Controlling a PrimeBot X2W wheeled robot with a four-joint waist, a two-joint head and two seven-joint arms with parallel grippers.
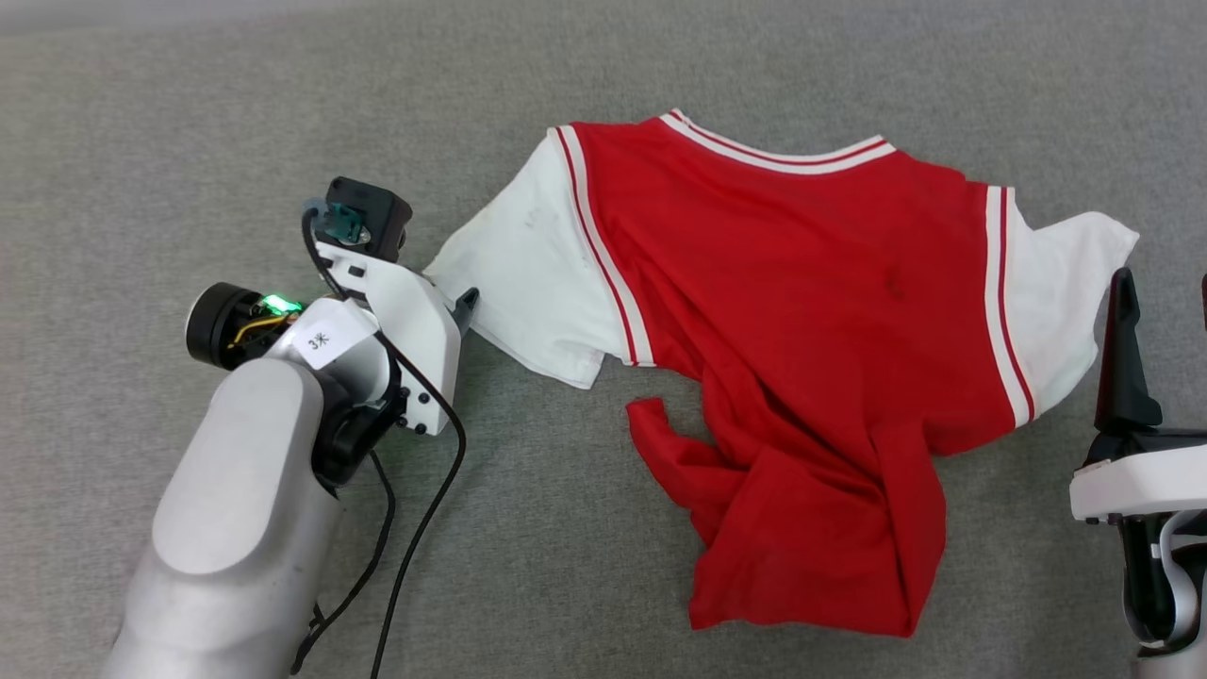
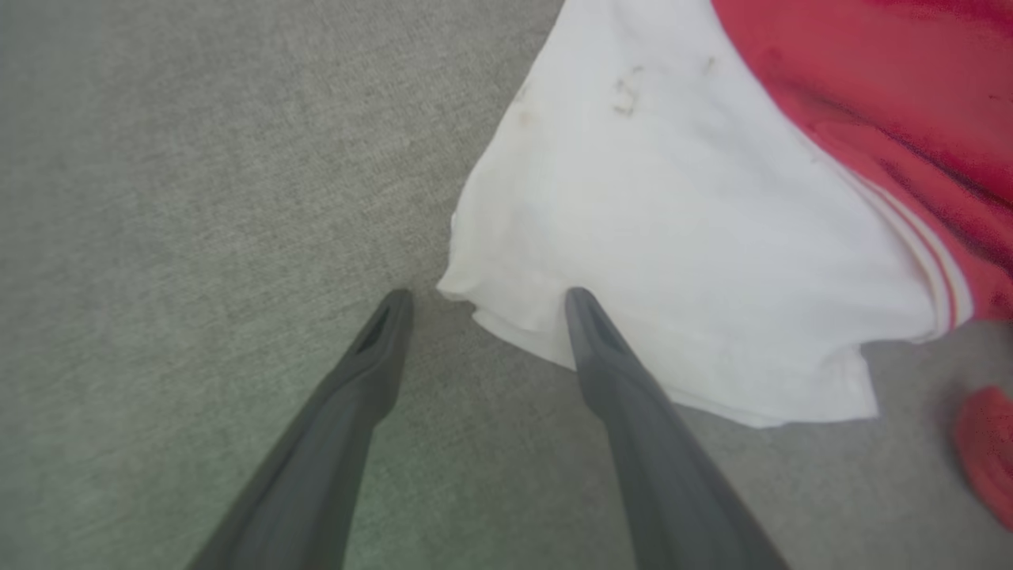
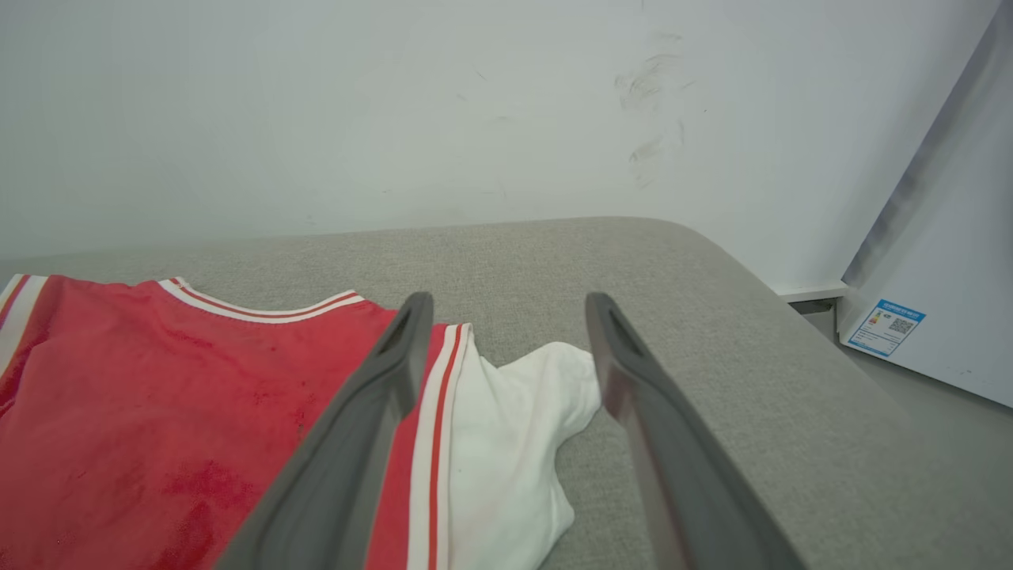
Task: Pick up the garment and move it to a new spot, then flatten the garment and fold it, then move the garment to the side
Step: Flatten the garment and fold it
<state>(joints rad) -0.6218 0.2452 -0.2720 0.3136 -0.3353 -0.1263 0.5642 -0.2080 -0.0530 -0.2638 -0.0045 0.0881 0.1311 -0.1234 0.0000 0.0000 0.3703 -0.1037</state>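
Observation:
The garment (image 1: 792,311), red with white sleeves and striped trim, lies spread on the grey cushioned surface (image 1: 141,141), collar at the far side, its lower part bunched and folded over. My left gripper (image 1: 462,306) is open at the tip of the left white sleeve (image 1: 528,273). In the left wrist view, the left gripper (image 2: 484,305) has the sleeve corner (image 2: 633,222) at its tips, and one finger (image 2: 601,348) overlaps the cloth edge. My right gripper (image 1: 1165,302) stands open beside the right sleeve (image 1: 1066,283). In the right wrist view, that sleeve shows between the right gripper's fingers.
A black cable (image 1: 415,528) hangs along my left forearm. In the right wrist view the grey surface (image 3: 712,332) ends in a rounded edge on the right, with a white wall (image 3: 396,119) behind it and a white cabinet with a label (image 3: 886,326) beyond.

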